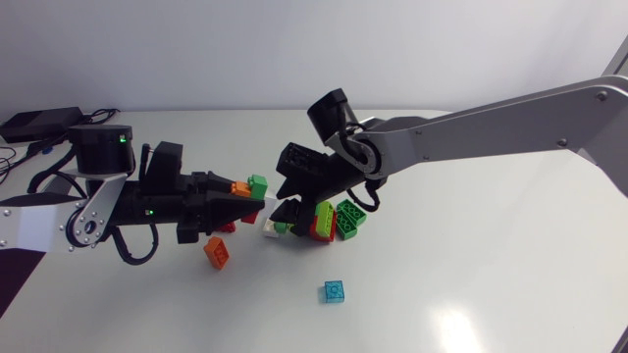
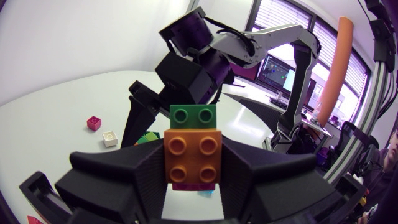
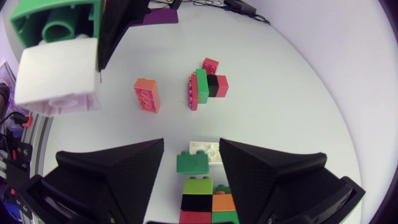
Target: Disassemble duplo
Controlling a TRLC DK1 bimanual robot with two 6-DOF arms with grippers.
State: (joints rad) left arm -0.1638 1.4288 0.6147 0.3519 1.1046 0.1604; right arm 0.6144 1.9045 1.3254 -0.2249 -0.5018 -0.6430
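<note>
You are partway through pulling apart the small stack (image 1: 252, 188) that your left gripper (image 1: 245, 199) holds up off the table (image 1: 471, 284). Its fingers are clamped on the orange brick (image 2: 192, 157) from both sides, and the green brick (image 2: 194, 114) juts out past the fingertips, free to be taken. A bit of magenta shows under the orange brick, though you cannot tell how it is joined. Your right gripper (image 3: 191, 144) hangs just beside that stack, fingers apart and nothing in them. Below it on the table lies a white brick (image 3: 205, 151), and near that the pile (image 1: 336, 221) of joined bricks not yet taken apart. The step in hand, as I judge it, is taking the green brick off the orange one. For that, bring the right gripper to the green brick, set one finger on each side and close firmly. Then lever it away rather than pull straight, while the left grip holds hard. Keep the right fingers off the left fingertips, which sit very near the seam.
</note>
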